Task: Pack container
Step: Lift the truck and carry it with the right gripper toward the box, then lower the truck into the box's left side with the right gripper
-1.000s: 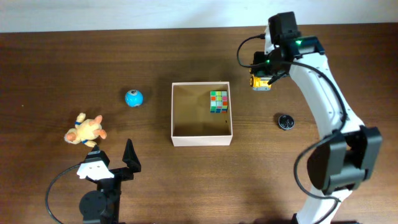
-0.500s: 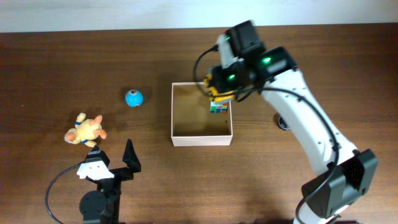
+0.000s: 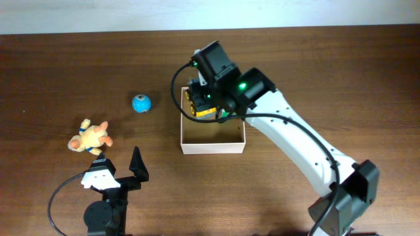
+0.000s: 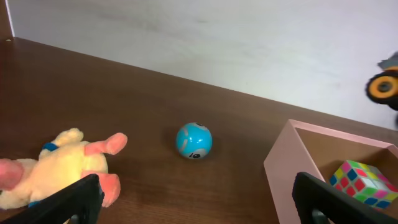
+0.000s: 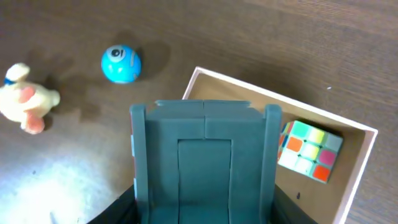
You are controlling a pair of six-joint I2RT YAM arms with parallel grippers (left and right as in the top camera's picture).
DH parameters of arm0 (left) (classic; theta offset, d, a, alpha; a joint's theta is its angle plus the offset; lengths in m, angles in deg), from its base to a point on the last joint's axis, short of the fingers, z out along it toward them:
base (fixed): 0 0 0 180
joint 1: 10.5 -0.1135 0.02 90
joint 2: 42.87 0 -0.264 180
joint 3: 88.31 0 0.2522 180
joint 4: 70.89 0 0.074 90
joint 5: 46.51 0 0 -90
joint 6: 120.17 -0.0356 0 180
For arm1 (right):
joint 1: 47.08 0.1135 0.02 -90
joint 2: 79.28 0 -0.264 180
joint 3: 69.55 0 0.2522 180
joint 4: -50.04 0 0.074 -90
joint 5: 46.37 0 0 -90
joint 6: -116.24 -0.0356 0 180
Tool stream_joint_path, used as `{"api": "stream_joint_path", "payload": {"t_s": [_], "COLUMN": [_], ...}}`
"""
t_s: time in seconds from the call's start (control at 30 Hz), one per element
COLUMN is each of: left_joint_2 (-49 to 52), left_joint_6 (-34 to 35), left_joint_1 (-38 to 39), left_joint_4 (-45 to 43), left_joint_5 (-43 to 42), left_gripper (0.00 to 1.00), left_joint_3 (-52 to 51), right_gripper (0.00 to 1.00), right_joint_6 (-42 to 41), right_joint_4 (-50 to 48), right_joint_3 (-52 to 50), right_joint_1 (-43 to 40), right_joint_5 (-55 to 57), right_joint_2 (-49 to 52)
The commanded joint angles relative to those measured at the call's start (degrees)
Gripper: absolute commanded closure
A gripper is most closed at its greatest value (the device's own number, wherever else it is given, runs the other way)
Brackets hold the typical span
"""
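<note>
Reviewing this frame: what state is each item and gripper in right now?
container: open-topped, upright on the table.
Rubik's cube: scrambled, resting inside the container.
yellow toy vehicle: held above the container.
right gripper: shut on the yellow toy vehicle.
blue ball: loose on the table, outside the container.
plush toy: lying on the table, outside the container.
left gripper: open, empty.

A robotics lab: the cabled left arm (image 3: 104, 208) and right arm (image 3: 295, 136) stand at the near edge of a dark wooden table (image 3: 354, 72), plain white wall (image 3: 131, 13) along its far edge.
</note>
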Motion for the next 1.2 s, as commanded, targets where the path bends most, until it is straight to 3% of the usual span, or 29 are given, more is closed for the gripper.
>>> {"api": "stream_joint_path", "payload": {"t_s": [0.0,1.17], "left_joint_2": [-0.5,-0.5], "left_joint_6": [-0.92,-0.92], "left_joint_1": [-0.2,-0.2], "left_joint_4": [-0.13,-0.13], "left_joint_5": [-0.61,-0.59], "left_gripper": [0.01,0.01], "left_joint_3": [-0.33,-0.33], "right_gripper": [0.57,0.58], "right_joint_6": [-4.37,-15.87], "right_joint_4": [-1.38,-9.2], "right_joint_3": [1.57,1.57], "right_joint_1": [1.27,3.74], "right_joint_5": [5.16,12.2], "right_joint_2": [2.75,17.81]}}
